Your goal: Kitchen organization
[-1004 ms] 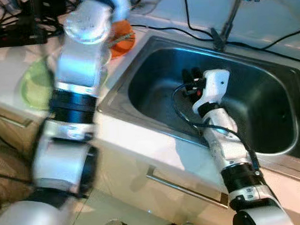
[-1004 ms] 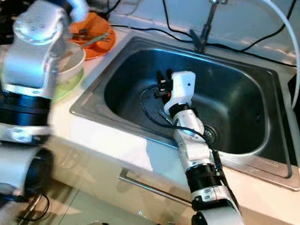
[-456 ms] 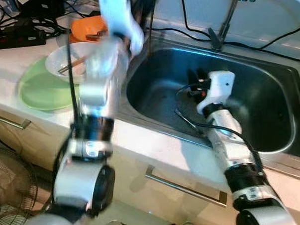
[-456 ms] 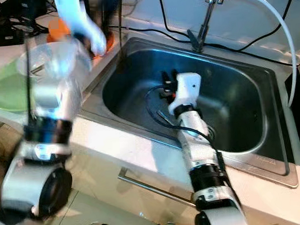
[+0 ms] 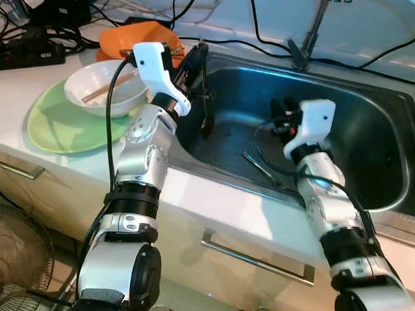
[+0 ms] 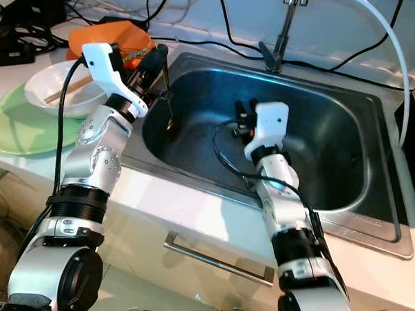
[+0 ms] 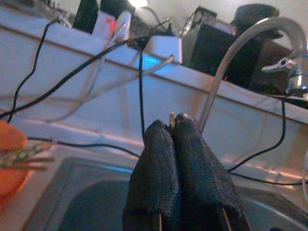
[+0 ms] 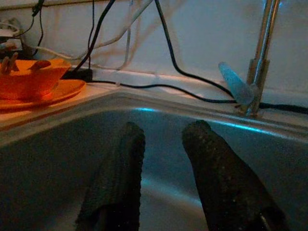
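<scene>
My left gripper [image 5: 197, 54] hangs over the left rim of the steel sink [image 5: 362, 145], shut on a dark long-handled spoon [image 5: 206, 114] that dangles into the basin. In the left wrist view its fingers [image 7: 159, 159] press together with a thin handle tip between them. Low inside the basin my right gripper [image 5: 280, 112] is open, its fingers [image 8: 211, 163] apart with nothing between them. A metal utensil [image 5: 258, 167] lies on the sink floor in front of it. A white bowl [image 5: 105, 91] with chopsticks sits on a green plate [image 5: 61, 124].
An orange dish [image 5: 123, 41] stands behind the bowl on the counter. The faucet [image 5: 317, 23] and black cables [image 5: 257, 29] run along the back wall. A power strip [image 5: 17, 57] lies at far left. A drawer handle [image 5: 257, 260] and a floor fan [image 5: 12, 260] are below.
My left arm has come down and turned near the sink's left rim, the spoon now hanging from it. The right gripper stays about where it was in the basin.
</scene>
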Motion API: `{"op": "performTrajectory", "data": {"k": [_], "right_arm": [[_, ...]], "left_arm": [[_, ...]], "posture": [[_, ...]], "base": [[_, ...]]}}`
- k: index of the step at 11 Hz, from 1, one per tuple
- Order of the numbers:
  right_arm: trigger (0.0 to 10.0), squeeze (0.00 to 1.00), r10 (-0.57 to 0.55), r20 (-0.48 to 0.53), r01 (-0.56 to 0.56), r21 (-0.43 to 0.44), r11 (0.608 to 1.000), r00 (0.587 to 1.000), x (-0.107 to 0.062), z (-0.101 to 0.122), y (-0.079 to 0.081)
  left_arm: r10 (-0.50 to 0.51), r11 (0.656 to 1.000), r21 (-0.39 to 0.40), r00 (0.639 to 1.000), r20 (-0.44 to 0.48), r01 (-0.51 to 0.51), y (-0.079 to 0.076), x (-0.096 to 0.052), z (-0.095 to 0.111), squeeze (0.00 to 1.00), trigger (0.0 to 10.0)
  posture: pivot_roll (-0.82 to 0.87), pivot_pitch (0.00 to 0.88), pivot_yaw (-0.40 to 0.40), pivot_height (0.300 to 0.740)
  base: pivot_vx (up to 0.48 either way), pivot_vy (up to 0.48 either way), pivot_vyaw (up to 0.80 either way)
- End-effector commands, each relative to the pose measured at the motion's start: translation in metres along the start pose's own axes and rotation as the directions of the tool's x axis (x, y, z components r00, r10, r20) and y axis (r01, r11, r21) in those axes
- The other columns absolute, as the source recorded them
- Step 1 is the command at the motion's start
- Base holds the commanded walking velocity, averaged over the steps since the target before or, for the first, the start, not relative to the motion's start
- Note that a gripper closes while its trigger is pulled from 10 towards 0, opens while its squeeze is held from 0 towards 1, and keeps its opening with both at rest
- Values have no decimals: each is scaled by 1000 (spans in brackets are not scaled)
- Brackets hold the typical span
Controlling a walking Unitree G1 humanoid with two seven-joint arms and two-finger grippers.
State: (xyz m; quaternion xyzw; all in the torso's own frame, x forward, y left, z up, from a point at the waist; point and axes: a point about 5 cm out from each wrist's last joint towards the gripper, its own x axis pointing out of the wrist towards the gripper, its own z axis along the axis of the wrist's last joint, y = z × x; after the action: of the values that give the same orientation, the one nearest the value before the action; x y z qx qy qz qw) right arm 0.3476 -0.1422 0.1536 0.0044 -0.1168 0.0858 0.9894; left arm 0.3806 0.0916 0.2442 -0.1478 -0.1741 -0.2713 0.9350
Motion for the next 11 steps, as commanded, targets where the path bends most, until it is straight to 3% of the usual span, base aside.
{"op": "performTrajectory", "data": {"k": [1, 4, 6, 7, 8, 11], "right_arm": [[10000, 1000, 62, 19, -62, 11, 998, 998, -1, 6, 2], [10000, 1000, 292, 21, -292, 13, 956, 956, -9, 11, 17], [10000, 1000, 452, 27, -452, 20, 892, 892, -17, 17, 30], [10000, 427, 475, 16, -475, 10, 880, 880, -18, 17, 31], [10000, 0, 500, 2, -500, 12, 866, 866, -21, 16, 33], [10000, 0, 555, -21, -555, 6, 832, 831, -24, 12, 49]], "left_arm": [[-8, 1000, -19, 1000, -3, 8, -1, 0, -5, 0, 10000], [-10, 999, -31, 1000, -7, 10, 2, -2, -9, 0, 10000], [-16, 999, -30, 1000, -19, 15, 3, -5, -12, 0, 10000], [-29, 999, -31, 999, -18, 29, 1, -6, -13, 0, 10000], [-41, 999, -35, 999, -17, 40, 0, -6, -13, 0, 10000], [-189, 979, -79, 982, -7, 188, -23, -1, -14, 0, 10000]], "posture": [[12, 14, -14, 740], [7, 9, -9, 740], [10, 9, -9, 740], [8, 10, -7, 740], [9, 12, -7, 740], [21, 29, -6, 740]], "base": [[0, 0, 0], [0, 0, 0], [0, 0, 0], [0, 0, 0], [0, 0, 0], [0, 0, 0]]}}
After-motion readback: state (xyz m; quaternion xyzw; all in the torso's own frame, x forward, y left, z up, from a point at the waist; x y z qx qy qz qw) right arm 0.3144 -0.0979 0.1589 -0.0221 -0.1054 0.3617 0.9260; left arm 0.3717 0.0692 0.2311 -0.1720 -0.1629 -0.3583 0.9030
